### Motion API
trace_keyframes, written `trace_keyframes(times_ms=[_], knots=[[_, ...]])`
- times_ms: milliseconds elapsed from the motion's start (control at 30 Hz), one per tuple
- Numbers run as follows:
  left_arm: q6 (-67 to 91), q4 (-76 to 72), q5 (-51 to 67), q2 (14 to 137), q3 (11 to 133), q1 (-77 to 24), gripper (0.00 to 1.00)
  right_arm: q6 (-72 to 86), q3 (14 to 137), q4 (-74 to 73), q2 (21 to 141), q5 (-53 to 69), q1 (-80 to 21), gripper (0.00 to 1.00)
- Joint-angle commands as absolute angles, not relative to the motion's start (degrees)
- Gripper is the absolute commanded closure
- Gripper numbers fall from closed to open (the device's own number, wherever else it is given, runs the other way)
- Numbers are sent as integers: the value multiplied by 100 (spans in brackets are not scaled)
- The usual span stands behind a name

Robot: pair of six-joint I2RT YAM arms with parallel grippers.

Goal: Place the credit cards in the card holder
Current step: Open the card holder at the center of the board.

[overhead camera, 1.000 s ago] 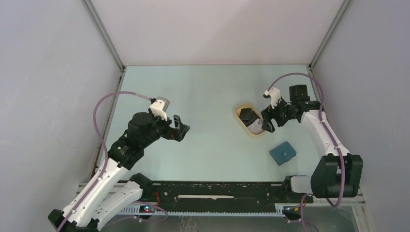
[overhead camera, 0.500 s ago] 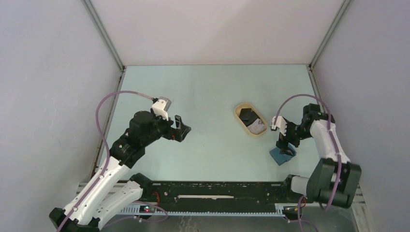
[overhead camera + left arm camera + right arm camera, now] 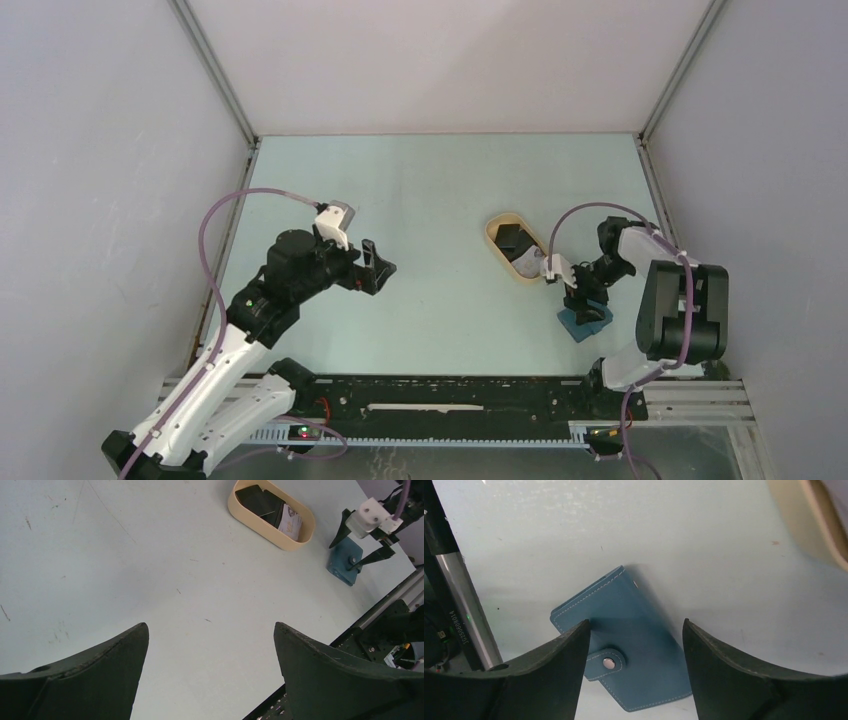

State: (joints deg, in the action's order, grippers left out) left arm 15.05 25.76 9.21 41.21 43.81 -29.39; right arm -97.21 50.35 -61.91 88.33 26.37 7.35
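Note:
The card holder (image 3: 644, 650), a teal-blue wallet snapped closed, lies flat on the table at the right (image 3: 580, 328). My right gripper (image 3: 636, 623) hangs just above it, open, with one finger on each side of the wallet and nothing gripped. The same gripper (image 3: 585, 303) points down over the wallet in the top view. The credit cards lie in the beige oval tray: black ones (image 3: 256, 497) at its far end, a whitish one (image 3: 291, 521) at its near end. My left gripper (image 3: 210, 625) is open and empty over bare table at the left (image 3: 378, 265).
The beige oval tray (image 3: 497, 250) stands just left of and behind the wallet, and its rim (image 3: 819, 527) shows at the top right of the right wrist view. The black base rail (image 3: 450, 395) runs along the near edge. Grey walls close in the table.
My right arm swung from over the tray back to the wallet and came down over it. Its jaws have narrowed slightly. The left arm has stayed put.

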Motion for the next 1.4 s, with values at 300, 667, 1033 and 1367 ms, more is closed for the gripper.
trace_keyframes(times_ms=[300, 667, 1033, 1367], knots=[[1542, 2375, 1090, 4104, 4289, -2829, 0, -9885, 4984, -6008, 9165, 2115, 475, 61], [1937, 1697, 2371, 4091, 4074, -2525, 0, -9744, 4931, -6472, 7964, 3153, 98, 100], [3701, -1156, 2366, 4043, 2584, -3182, 1, -5160, 5462, -5562, 7084, 3473, -2337, 100], [3597, -3746, 1489, 4913, 1727, -4225, 2, -2911, 6691, -4735, 8096, 4842, -2478, 100]])
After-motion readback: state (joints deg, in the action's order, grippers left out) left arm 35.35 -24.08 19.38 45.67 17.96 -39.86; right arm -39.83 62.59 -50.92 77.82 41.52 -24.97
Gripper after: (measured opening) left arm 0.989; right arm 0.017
